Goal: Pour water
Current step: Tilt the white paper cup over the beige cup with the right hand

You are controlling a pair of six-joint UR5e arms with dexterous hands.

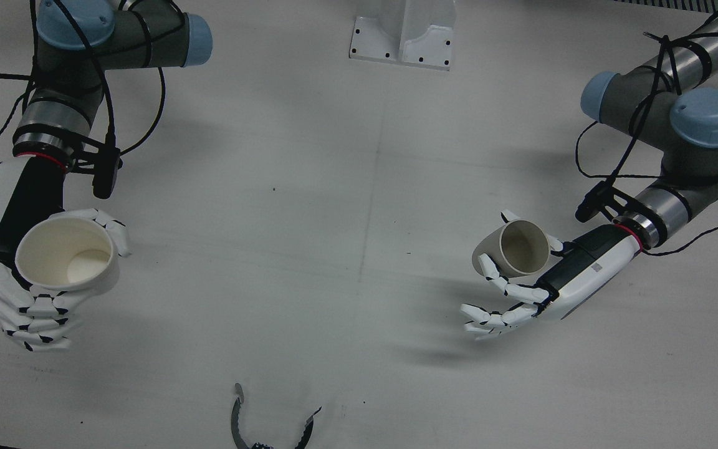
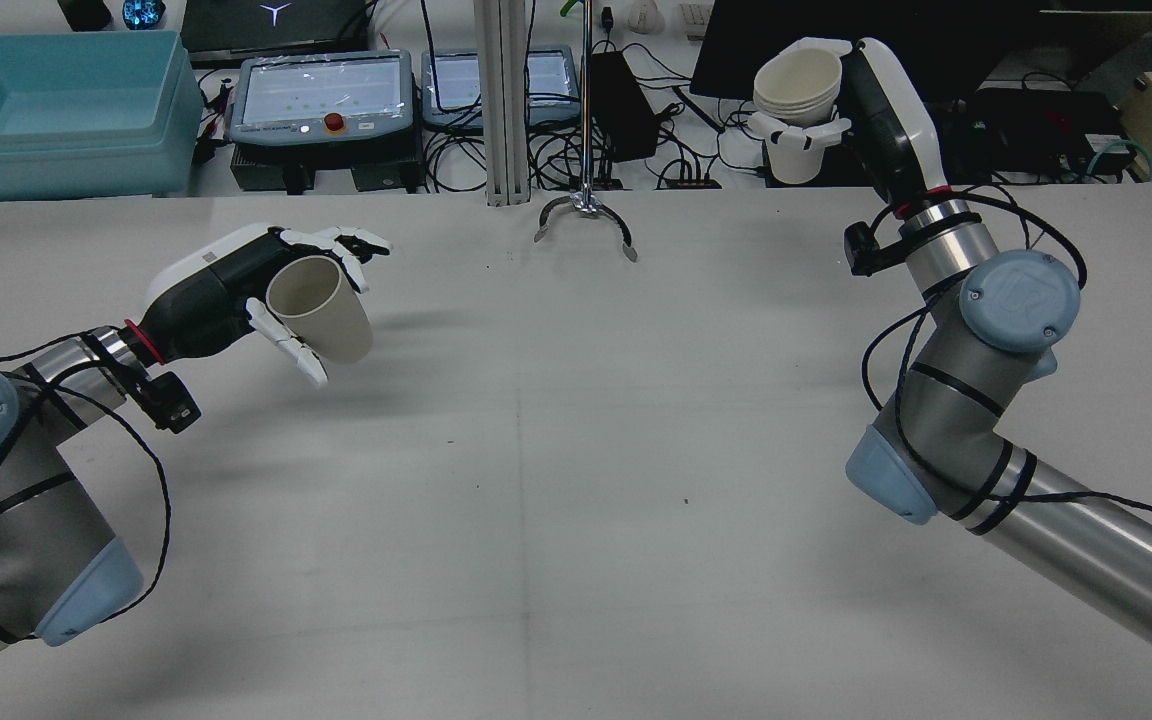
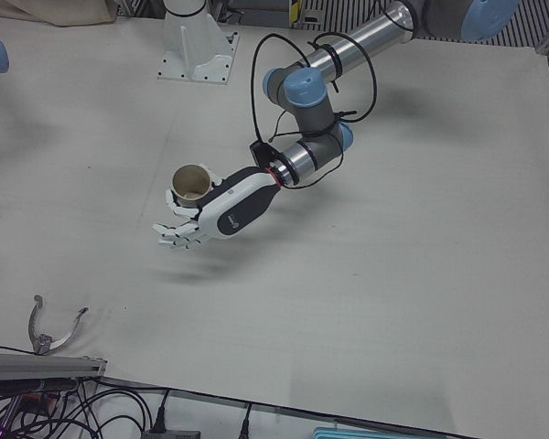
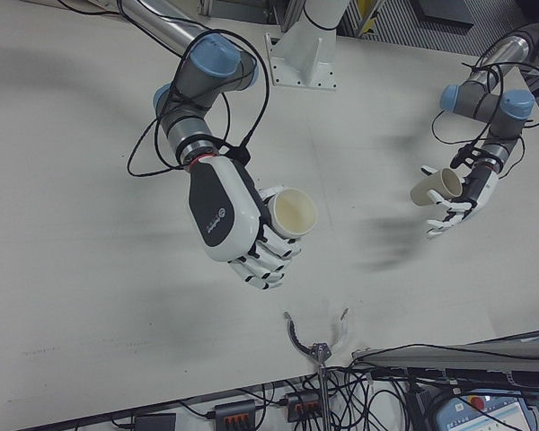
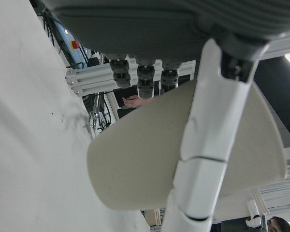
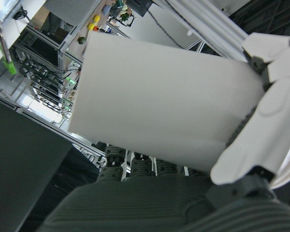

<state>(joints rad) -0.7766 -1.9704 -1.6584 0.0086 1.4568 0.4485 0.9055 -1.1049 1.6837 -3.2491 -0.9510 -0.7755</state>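
Rear view frames show both hands raised above the tabletop (image 2: 576,480), the left one closed around a paper cup and the right one around a stack of them. The right hand (image 2: 861,95) is held high at the far side, and a stack of white cups (image 2: 798,110) is enclosed by its fingers (image 2: 804,133), with the mouth turned upward and a little toward the camera. In the front view the same white stack (image 1: 69,252) is seen from above in the right hand (image 1: 19,284); its inside is pale, and whether water is in it cannot be told. The fingers are wrapped around the middle of the stack. The left hand (image 2: 236,290) is held lower, and a beige cup (image 2: 321,310) is gripped there between the thumb (image 2: 286,345) on the near side and the palm behind it. This cup is tilted, with its mouth turned back toward the arm and its bottom pointing away from the wrist. In the front view the beige cup (image 1: 515,249) lies against the palm of the left hand (image 1: 543,280), while the index finger is against it and the other long fingers (image 1: 490,318) are stretched out beyond it and are not touching it. The cup and the stack are well apart, one at each side of the tabletop. A small metal claw-shaped tool (image 2: 586,215) is seen at the far edge, between the two hands, touched by neither.
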